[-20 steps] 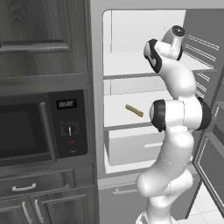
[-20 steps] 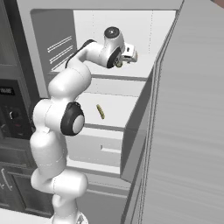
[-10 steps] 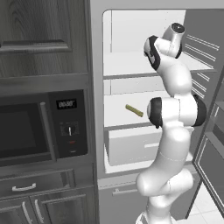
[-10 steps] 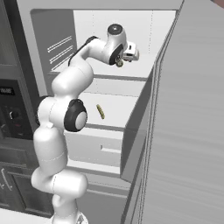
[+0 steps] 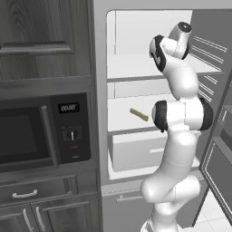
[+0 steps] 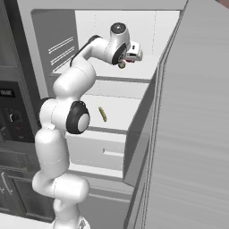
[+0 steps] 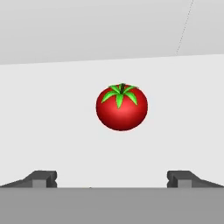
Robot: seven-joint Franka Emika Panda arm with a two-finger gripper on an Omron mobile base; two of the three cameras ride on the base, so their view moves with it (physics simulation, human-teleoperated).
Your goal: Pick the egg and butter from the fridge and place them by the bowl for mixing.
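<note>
- Dead ahead of the gripper [image 7: 112, 179], fingers spread wide and empty, sits a tomato [image 7: 121, 107], not the egg [image 6: 121, 65].
- Butter [image 5: 139, 114] lies one shelf below, long axis angled.

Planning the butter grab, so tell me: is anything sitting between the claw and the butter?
Yes. The claw is above the upper shelf, while the butter lies on the shelf below, so the upper shelf separates them.

The fridge [image 5: 136, 72] stands open, grey outside, white inside, its ribbed door [image 5: 206, 63] swung out at 3 o'clock. The butter [image 5: 139, 114], a thin olive-yellow stick, lies flat and slanted on the middle shelf [image 5: 120, 122], above the white drawer [image 5: 131, 152].
</note>
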